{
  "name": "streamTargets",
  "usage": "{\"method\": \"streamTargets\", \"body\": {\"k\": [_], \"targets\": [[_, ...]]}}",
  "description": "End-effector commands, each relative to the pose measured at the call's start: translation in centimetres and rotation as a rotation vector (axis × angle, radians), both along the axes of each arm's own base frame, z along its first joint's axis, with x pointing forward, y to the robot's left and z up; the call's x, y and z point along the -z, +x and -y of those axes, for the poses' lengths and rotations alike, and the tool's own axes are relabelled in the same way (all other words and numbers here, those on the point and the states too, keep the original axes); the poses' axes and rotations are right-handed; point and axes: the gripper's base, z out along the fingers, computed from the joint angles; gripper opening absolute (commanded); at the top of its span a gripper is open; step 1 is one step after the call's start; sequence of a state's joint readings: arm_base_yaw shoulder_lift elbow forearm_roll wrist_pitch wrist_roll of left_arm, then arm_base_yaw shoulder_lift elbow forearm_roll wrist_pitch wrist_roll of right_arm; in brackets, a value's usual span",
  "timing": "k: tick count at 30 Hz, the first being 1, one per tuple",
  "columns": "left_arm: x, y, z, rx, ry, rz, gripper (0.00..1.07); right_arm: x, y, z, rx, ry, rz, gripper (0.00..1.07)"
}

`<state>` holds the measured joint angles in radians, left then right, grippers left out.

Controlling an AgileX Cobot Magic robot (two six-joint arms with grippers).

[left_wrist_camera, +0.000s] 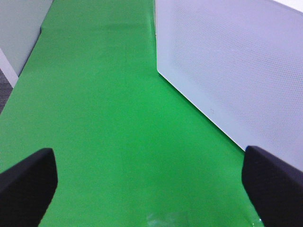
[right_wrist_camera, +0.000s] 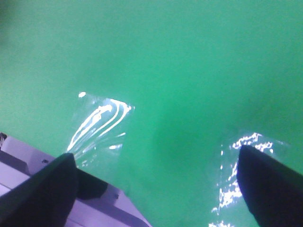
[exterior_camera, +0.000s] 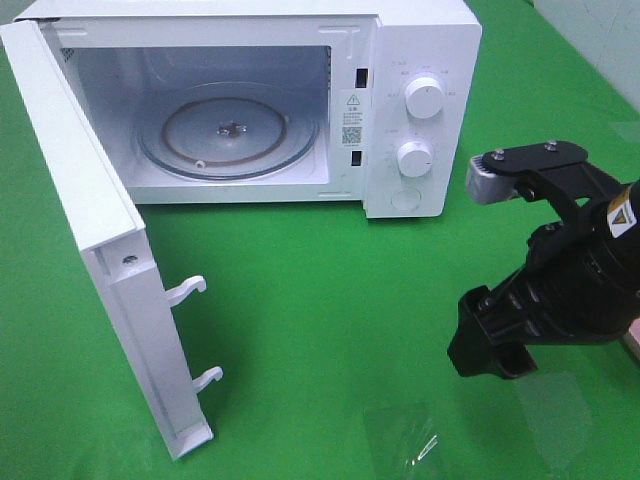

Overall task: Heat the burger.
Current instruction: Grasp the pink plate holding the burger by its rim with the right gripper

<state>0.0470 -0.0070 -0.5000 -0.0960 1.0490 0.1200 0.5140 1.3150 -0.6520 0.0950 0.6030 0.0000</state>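
Right gripper (right_wrist_camera: 156,156), spread, hovers over green cloth (right_wrist_camera: 189,56); left gripper (left_wrist_camera: 149,152), spread, beside probably the microwave door (left_wrist_camera: 236,71).

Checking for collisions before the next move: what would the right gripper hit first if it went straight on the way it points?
The right gripper would likely meet the green cloth first, beside a shiny clear patch; nothing else shows in its line.
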Motion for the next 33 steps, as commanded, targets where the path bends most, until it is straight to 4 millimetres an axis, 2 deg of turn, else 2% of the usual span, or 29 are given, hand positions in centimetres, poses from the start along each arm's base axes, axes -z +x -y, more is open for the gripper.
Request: {"method": "streamTargets", "body": {"k": [1, 5, 8, 9, 10, 12, 17, 18, 23, 28, 33], "targets": [[0.0, -0.1, 0.1, 0.0, -0.01, 0.025, 0.98, 0.0, -0.3, 0.4, -0.034, -0.035, -0.027, 0.94], [0.0, -0.1, 0.1, 0.0, -0.01, 0.025, 0.98, -0.4, 0.5, 2.3, 0.046, -0.068, -0.068, 0.92], [0.0, -0.1, 0.1, 0.0, -0.01, 0.025, 0.98, -0.6, 0.8, 2.7, 0.051, -0.085, -0.063, 0.92], [0.0, -0.1, 0.1, 0.0, -0.01, 0.025, 0.98, -1.0, 1.3, 3.6, 0.067, -0.122, -0.056, 0.91], [0.0, -0.1, 0.1, 0.0, -0.01, 0.025, 0.98, -1.0, 1.3, 3.6, 0.067, -0.122, -0.056, 0.91], [0.0, -0.1, 0.1, 0.0, -0.01, 0.025, 0.98, -1.6, 2.3, 5.7, 0.138, -0.158, -0.039, 0.9], [0.0, -0.1, 0.1, 0.0, -0.01, 0.025, 0.98, -1.7, 2.8, 7.3, 0.184, -0.184, -0.028, 0.89], [0.0, -0.1, 0.1, 0.0, -0.01, 0.025, 0.98, -1.8, 3.0, 8.3, 0.21, -0.208, -0.021, 0.89], [0.0, -0.1, 0.1, 0.0, -0.01, 0.025, 0.98, -2.0, 3.7, 10.1, 0.296, -0.213, 0.041, 0.88], [0.0, -0.1, 0.1, 0.0, -0.01, 0.025, 0.98, -1.6, 4.5, 10.3, 0.3, -0.207, 0.071, 0.86], [0.0, -0.1, 0.1, 0.0, -0.01, 0.025, 0.98, 0.8, 5.6, 10.3, 0.315, -0.221, 0.001, 0.86]]}}
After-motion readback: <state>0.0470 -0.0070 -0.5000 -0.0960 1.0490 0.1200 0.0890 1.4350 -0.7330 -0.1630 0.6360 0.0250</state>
